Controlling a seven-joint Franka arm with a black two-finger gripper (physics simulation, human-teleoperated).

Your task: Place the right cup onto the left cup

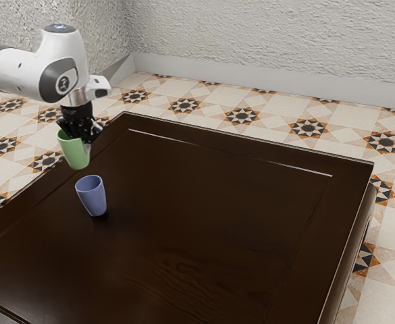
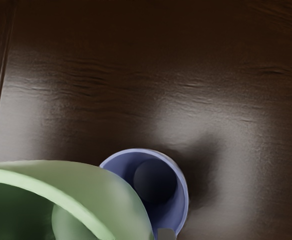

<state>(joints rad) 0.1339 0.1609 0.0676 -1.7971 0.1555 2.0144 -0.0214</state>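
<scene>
Gripping the green cup (image 1: 75,154) in the air, with the blue cup below.

Your gripper (image 1: 84,137) is closed on the green cup, whose mouth faces up toward the hand; in the wrist view its wall overlaps part of the blue cup (image 1: 92,197), which stands upright and open-mouthed on the dark wooden table (image 1: 217,202), apart from the one you hold; beyond lie the patterned floor tiles (image 1: 242,115) and the rough pale wall (image 1: 271,40).

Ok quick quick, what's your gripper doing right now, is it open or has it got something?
Gripper: closed, holding the green cup up in the air.
</scene>
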